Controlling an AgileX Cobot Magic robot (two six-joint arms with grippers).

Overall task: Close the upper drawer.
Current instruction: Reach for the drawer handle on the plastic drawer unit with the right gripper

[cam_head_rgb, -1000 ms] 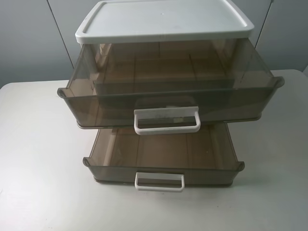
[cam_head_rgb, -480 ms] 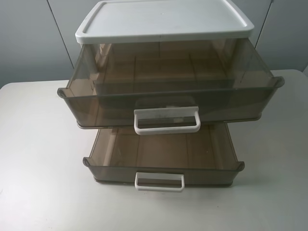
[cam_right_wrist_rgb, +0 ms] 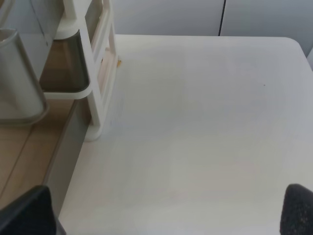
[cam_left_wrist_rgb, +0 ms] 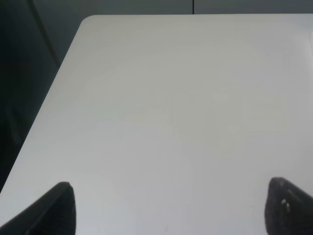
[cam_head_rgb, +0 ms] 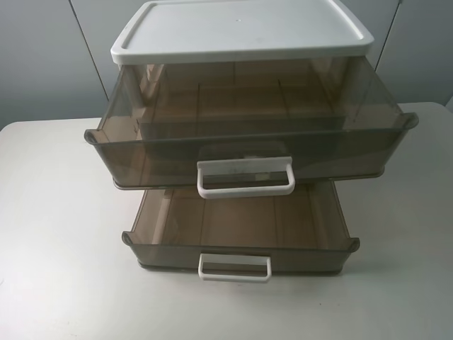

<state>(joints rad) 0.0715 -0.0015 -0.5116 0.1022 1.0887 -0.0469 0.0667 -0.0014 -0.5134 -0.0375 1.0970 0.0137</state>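
The upper drawer (cam_head_rgb: 152, 152) is the deep smoky brown drawer under the white lid (cam_head_rgb: 241, 32) of the cabinet. It stands pulled far out, and its large white loop handle (cam_head_rgb: 245, 177) faces the front. Its rounded corner shows at the edge of the right wrist view (cam_right_wrist_rgb: 17, 78). Neither gripper shows in the exterior high view. My left gripper (cam_left_wrist_rgb: 168, 210) is open and empty over bare table. My right gripper (cam_right_wrist_rgb: 166, 215) is open and empty, to the right of the cabinet and apart from it.
A shallower brown drawer (cam_head_rgb: 241, 223) with a smaller white handle (cam_head_rgb: 234, 268) is pulled out below, less far forward than the upper one. The white cabinet frame (cam_right_wrist_rgb: 95, 78) stands on the white table (cam_head_rgb: 49, 234). The table's left edge (cam_left_wrist_rgb: 49, 98) is near my left gripper.
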